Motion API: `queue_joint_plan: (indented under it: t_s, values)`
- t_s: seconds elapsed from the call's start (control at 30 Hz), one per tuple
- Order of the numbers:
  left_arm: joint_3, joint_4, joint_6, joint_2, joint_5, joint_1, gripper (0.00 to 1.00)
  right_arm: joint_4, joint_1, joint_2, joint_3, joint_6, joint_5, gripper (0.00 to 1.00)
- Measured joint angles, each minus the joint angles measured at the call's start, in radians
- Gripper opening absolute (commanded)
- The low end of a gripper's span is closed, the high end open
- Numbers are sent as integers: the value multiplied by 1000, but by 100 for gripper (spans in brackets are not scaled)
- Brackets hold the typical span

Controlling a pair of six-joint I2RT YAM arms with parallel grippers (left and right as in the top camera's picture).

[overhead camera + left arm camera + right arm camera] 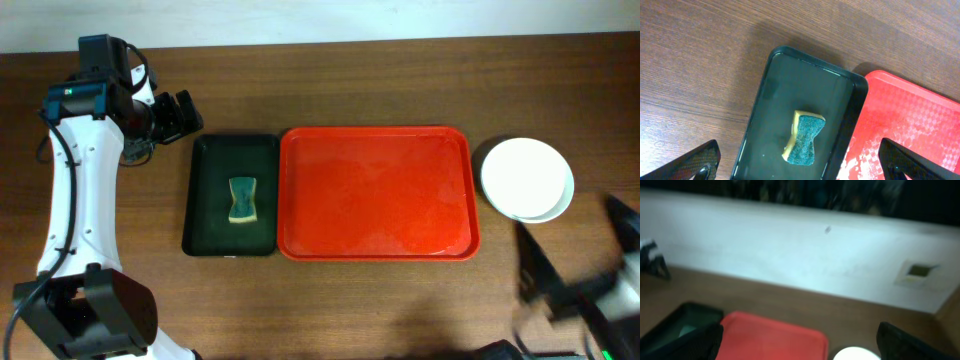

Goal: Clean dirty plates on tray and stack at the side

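The red tray (375, 190) lies mid-table with nothing on it; its wet surface shows in the left wrist view (912, 120) and as a blur in the right wrist view (772, 335). The plates (526, 178) sit stacked on the table just right of the tray, a white one on top of a pale one; the top plate's edge (855, 354) shows at the bottom of the right wrist view. My left gripper (190, 113) (800, 170) hangs open above the far-left corner of the small dark tray, holding nothing. My right gripper (570, 235) (800, 347) is open, blurred, near the front right, in front of the plates.
A small dark green-black tray (232, 195) (805, 105) lies against the red tray's left side, with a yellow-and-green sponge (243, 200) (805, 139) in it. A pale wall (790, 255) runs behind the table.
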Motion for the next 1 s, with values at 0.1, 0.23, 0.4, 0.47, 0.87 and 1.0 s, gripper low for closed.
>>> queue_joint_plan:
  t_s: [0.1, 0.23, 0.4, 0.47, 0.87, 1.0]
  values:
    - [0, 0, 0, 0, 0, 0, 99, -8, -24, -143, -7, 1, 26, 98]
    - [0, 0, 0, 0, 0, 0, 99, -7, -98, -280, -70, 0, 33, 99]
    - [0, 0, 0, 0, 0, 0, 99, 51, -193, -420, -208, 0, 30, 99]
    - [0, 0, 0, 0, 0, 0, 99, 100, -217, -458, -292, 0, 23, 99]
    - [0, 0, 0, 0, 0, 0, 99, 833, -247, -509, -888, 0, -30, 98]
    - [0, 0, 0, 0, 0, 0, 99, 1019, -264, -509, -1056, 0, -56, 98]
